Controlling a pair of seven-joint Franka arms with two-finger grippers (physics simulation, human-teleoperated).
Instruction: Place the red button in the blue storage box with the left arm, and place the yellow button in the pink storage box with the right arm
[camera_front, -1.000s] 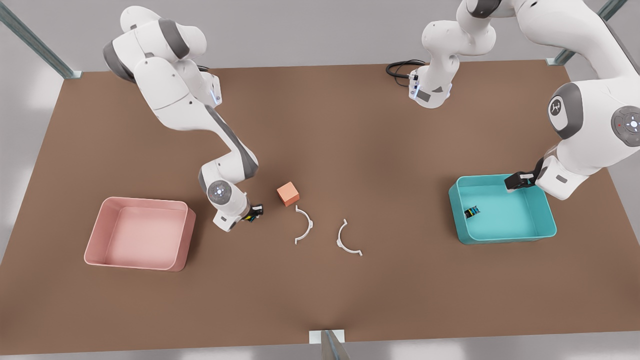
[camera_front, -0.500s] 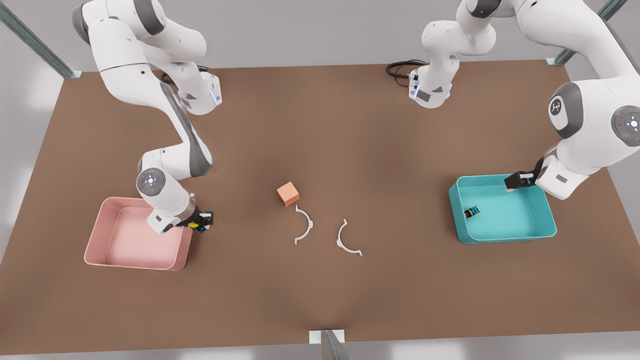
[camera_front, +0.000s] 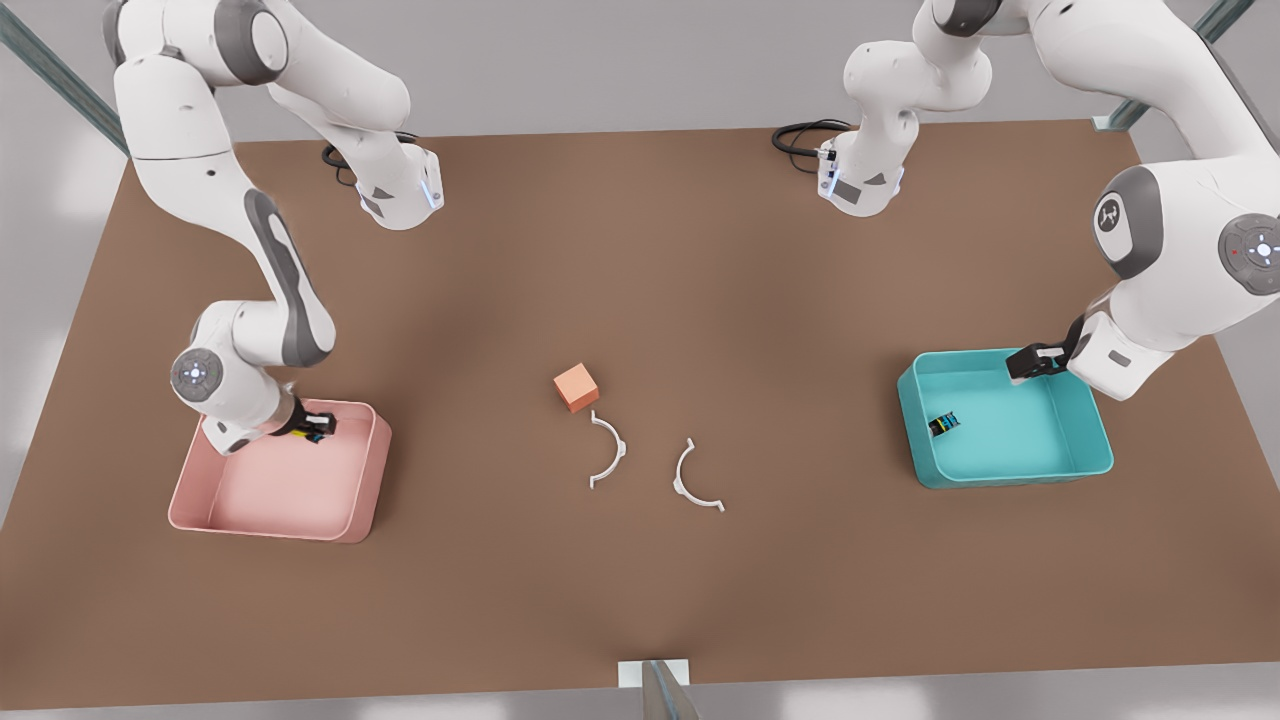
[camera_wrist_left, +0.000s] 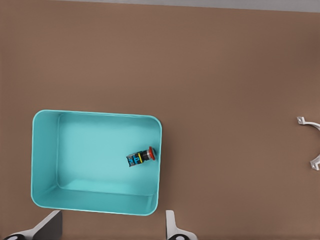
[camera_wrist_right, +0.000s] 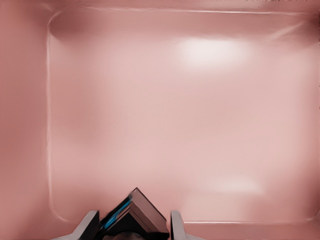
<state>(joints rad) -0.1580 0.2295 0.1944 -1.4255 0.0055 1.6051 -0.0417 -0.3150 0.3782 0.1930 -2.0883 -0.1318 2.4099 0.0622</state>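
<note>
The red button (camera_front: 943, 424) lies on its side inside the blue storage box (camera_front: 1005, 476) on the front view's right; the left wrist view shows the button (camera_wrist_left: 141, 156) near one wall of the box (camera_wrist_left: 95, 114). My left gripper (camera_front: 1030, 362) hangs open over the box's far rim, holding nothing. On the front view's left, my right gripper (camera_front: 312, 430) is over the far part of the pink storage box (camera_front: 270, 520), shut on the yellow button (camera_front: 310, 434). In the right wrist view the button's dark body (camera_wrist_right: 127, 215) sits between the fingers of that gripper (camera_wrist_right: 131, 226), above the pink floor (camera_wrist_right: 175, 125).
An orange cube (camera_front: 576, 387) and two white curved brackets (camera_front: 608, 452) (camera_front: 692, 478) lie mid-table. One bracket (camera_wrist_left: 312, 145) is at the edge of the left wrist view. A black cable (camera_front: 800, 135) lies by the far arm base.
My right gripper has carried the yellow button toward the front view's left, from beside the orange cube to over the pink box. The left arm has stayed still.
</note>
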